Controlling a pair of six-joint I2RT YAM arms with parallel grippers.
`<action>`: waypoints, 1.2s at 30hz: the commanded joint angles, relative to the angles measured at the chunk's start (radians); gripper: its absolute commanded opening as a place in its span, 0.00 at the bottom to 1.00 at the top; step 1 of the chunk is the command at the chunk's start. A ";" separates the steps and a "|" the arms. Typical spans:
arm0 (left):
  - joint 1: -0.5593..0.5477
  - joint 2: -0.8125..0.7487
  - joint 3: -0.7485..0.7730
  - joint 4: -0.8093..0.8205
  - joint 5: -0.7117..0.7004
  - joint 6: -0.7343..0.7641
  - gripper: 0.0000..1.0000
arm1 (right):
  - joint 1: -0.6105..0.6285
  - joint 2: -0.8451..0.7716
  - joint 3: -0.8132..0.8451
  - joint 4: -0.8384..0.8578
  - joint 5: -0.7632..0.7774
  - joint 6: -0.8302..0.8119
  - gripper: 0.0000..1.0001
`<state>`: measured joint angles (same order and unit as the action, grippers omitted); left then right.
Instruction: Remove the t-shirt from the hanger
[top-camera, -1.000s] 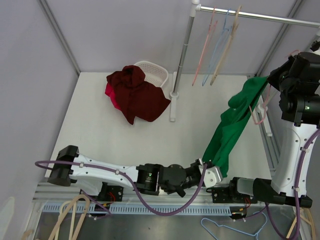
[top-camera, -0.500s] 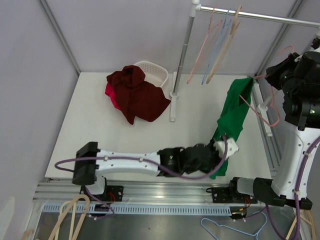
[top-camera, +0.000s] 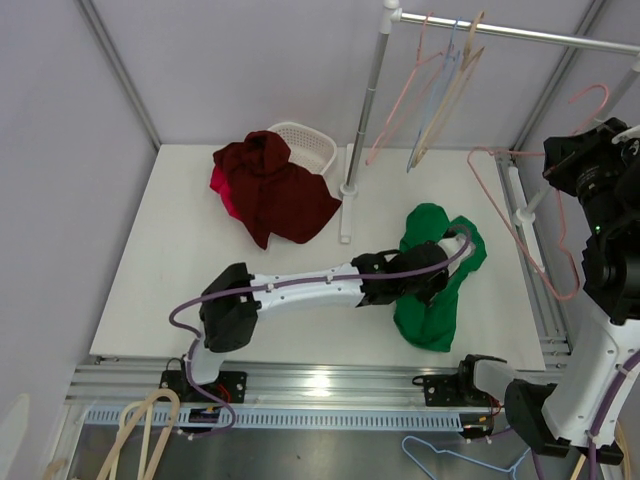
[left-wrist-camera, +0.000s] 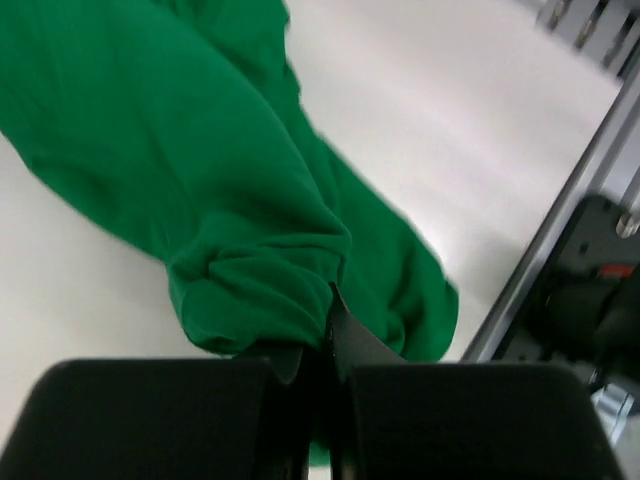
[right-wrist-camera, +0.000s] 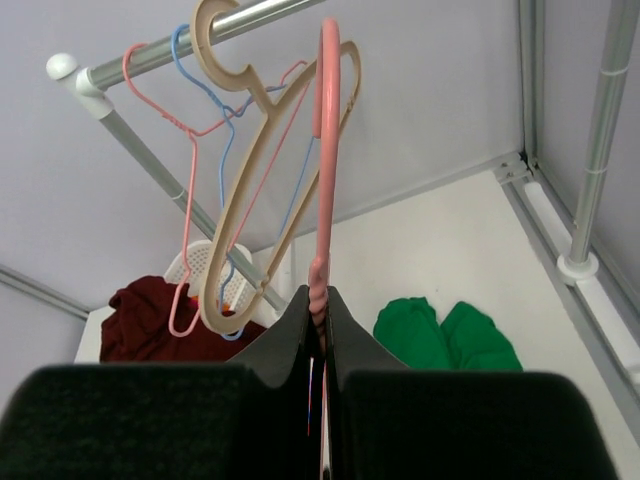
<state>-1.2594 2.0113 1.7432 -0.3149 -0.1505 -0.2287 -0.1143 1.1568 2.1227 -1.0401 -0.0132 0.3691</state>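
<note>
The green t-shirt (top-camera: 437, 318) is gripped at a bunched fold by the left gripper (left-wrist-camera: 328, 340), whose jaws are pressed together on the cloth. The rest of the garment is heaped just ahead of and beneath the fingers, slack on the white table (top-camera: 200, 250). A second ago it was stretched taut between this gripper and the hanger; now no tension is seen and the cloth is drawn wholly clear. The pink hanger (right-wrist-camera: 326, 150) is clamped at its neck by the fully closed right gripper (right-wrist-camera: 318, 305), and is held bare, high above the table and well apart from the shirt, which is seen far below those fingers. Beyond the hanger, farther out from the right gripper, the rail (top-camera: 540, 35) is hung with spare hangers (right-wrist-camera: 260, 82). The separation that the task asks for is judged to be achieved; what is left, at most, is for the shirt and the hanger to be let go.
</note>
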 joint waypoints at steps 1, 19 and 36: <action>-0.012 -0.149 -0.097 0.026 0.016 -0.034 0.01 | -0.002 0.009 -0.059 0.173 -0.020 -0.087 0.00; 0.546 -0.356 0.473 -0.167 0.143 0.038 0.01 | 0.004 0.118 -0.265 0.819 -0.192 -0.139 0.00; 0.946 -0.143 0.728 0.181 0.200 0.005 0.01 | 0.088 0.417 -0.009 0.790 -0.047 -0.225 0.00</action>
<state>-0.3374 1.8835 2.3905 -0.2966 0.0135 -0.2096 -0.0509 1.5738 2.0365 -0.2958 -0.1226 0.1944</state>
